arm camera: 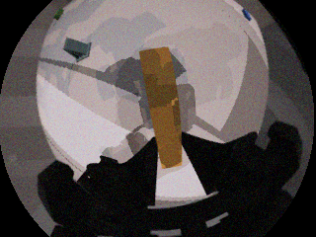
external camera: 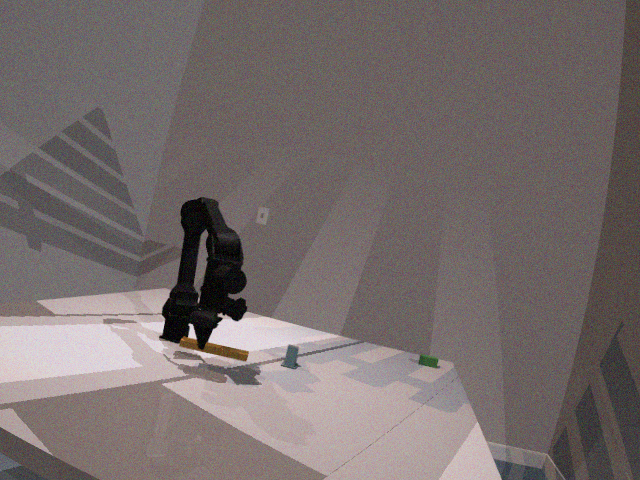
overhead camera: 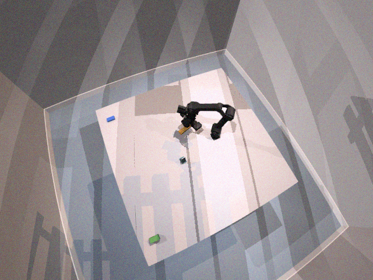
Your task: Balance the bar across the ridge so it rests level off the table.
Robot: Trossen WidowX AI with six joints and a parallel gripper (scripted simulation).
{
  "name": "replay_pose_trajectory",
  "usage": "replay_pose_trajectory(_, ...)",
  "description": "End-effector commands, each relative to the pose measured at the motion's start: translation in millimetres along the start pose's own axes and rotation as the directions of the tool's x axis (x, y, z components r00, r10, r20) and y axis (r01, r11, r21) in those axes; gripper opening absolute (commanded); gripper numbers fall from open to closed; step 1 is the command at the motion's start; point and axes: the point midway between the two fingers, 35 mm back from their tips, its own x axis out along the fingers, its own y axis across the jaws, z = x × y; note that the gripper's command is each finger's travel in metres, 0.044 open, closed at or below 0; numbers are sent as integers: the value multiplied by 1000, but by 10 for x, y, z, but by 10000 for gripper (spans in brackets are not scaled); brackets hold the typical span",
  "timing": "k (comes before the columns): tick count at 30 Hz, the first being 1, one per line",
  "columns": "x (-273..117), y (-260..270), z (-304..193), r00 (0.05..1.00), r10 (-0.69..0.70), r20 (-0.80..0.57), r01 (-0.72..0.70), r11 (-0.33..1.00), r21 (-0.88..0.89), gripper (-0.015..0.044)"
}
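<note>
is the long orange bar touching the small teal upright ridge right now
Apart. The exterior view shows bare table between the near end of the long orange bar and the small teal ridge.
</note>
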Motion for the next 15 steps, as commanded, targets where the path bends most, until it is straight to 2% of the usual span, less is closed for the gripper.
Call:
replay_pose_trajectory(1,-124,-8,9,1000,-8,8,8,1000,2,0)
replay_pose_trajectory(15,-484,26,-11,1000,-7,8,7,1000,3,0)
